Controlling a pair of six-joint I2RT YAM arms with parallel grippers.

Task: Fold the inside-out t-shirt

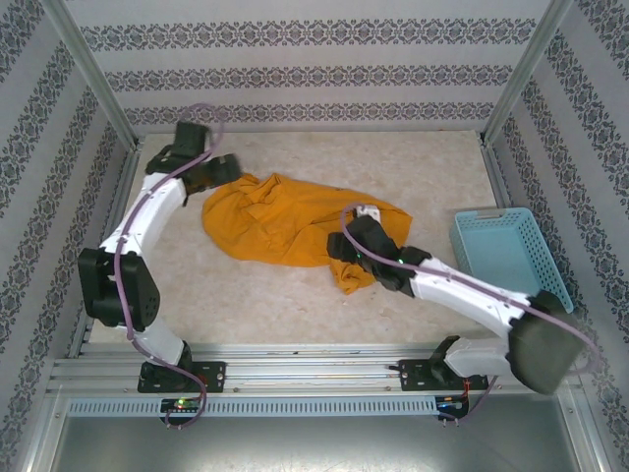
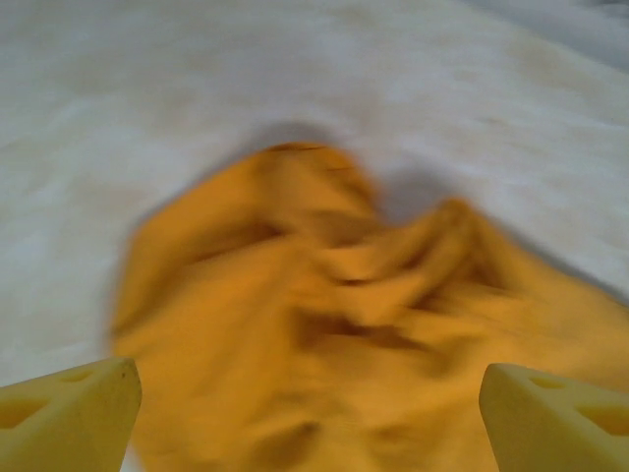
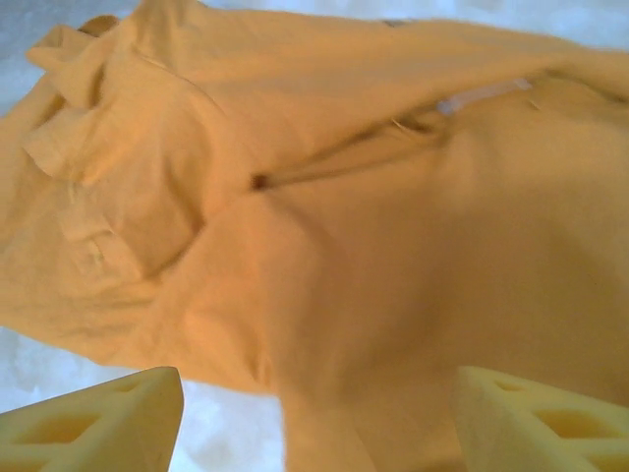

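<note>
- We see the mustard-orange short-sleeved cloth t-shirt [image 1: 285, 221] lying in a crumpled heap on the pale speckled table [image 1: 295, 305], roughly at its middle. It is bunched rather than spread flat, with one flap trailing toward the near edge.
- The right wrist view shows raised seams and a small pale tag on the cloth, which fits a garment turned inside out.
- The left gripper [image 1: 218, 172] sits at the shirt's far-left edge. In its wrist view the yellow fingers [image 2: 69, 413] stand wide apart with the cloth lying ahead of and below them, and nothing is pinched between them.
- The right gripper [image 1: 356, 231] is over the shirt's near-right part. Its fingers [image 3: 98, 423] are also spread wide above the fabric and hold nothing.
- We judge that the two grippers sit at opposite sides of the heap so that each can take an edge and draw the cloth out flat. No tidy fold is made yet.
- The left arm rises from its base, bends its elbow out to the left, and runs its forearm toward the far-left corner.
- The right arm stretches low from its base on the right, inward across the table, with its wrist over the cloth.
- The light-blue plastic basket [image 1: 491, 213] stands at the right, apart from the shirt and beside the right forearm.
</note>
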